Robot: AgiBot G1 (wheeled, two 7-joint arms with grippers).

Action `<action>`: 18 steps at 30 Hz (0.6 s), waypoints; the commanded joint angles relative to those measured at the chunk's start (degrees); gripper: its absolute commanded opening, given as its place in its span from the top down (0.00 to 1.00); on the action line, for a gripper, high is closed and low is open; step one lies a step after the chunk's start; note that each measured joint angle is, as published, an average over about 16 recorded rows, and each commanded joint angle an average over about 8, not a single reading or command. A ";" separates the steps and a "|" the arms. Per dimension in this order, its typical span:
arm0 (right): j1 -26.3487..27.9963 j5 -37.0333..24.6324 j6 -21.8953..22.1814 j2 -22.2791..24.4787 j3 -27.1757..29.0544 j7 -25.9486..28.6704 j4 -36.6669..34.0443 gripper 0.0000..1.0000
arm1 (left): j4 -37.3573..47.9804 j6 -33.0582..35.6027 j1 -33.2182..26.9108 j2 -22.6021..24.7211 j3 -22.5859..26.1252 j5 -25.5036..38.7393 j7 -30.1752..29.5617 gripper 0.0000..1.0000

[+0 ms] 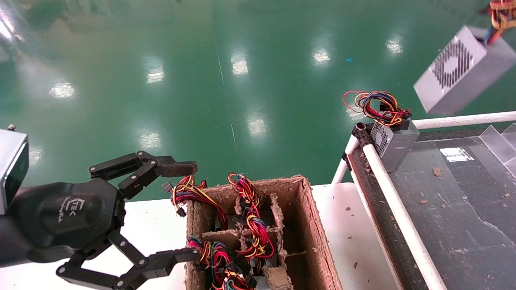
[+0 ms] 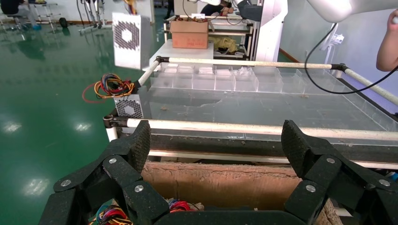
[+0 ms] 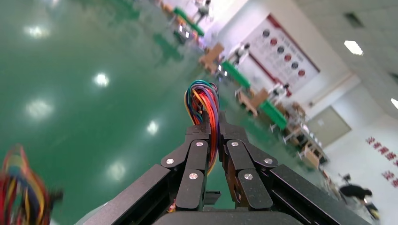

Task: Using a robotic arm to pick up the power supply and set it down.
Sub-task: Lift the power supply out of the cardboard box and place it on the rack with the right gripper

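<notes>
The power supply (image 1: 459,74) hangs tilted in the air at the far right, above the green floor, with its hex-perforated vent face towards me. In the left wrist view the power supply (image 2: 127,40) hangs beyond the rail corner. Its coloured wire bundle (image 3: 206,101) runs between the fingers of my right gripper (image 3: 212,119), which is shut on it. The silver box itself is out of the right wrist view. My left gripper (image 1: 187,211) stands open beside the cardboard box (image 1: 316,229), with nothing between its fingers (image 2: 141,140).
A second grey supply (image 1: 393,143) with loose wire loops (image 1: 379,106) sits on the dark belt's (image 1: 451,201) near corner. White rails (image 1: 397,211) frame the belt. The divided cardboard box holds several more wire bundles (image 1: 254,225). Clear trays (image 2: 211,79) line the far side.
</notes>
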 commanded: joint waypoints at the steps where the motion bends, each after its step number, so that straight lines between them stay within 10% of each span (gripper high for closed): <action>1: -1.64 -0.24 0.16 1.33 0.36 -0.60 -0.09 1.00 | 0.00 0.00 0.00 0.00 0.00 0.00 0.00 0.00; 18: -12.33 1.75 1.94 2.21 2.26 -3.70 -2.59 1.00 | 0.00 -0.01 0.00 -0.01 0.02 -0.01 0.01 0.00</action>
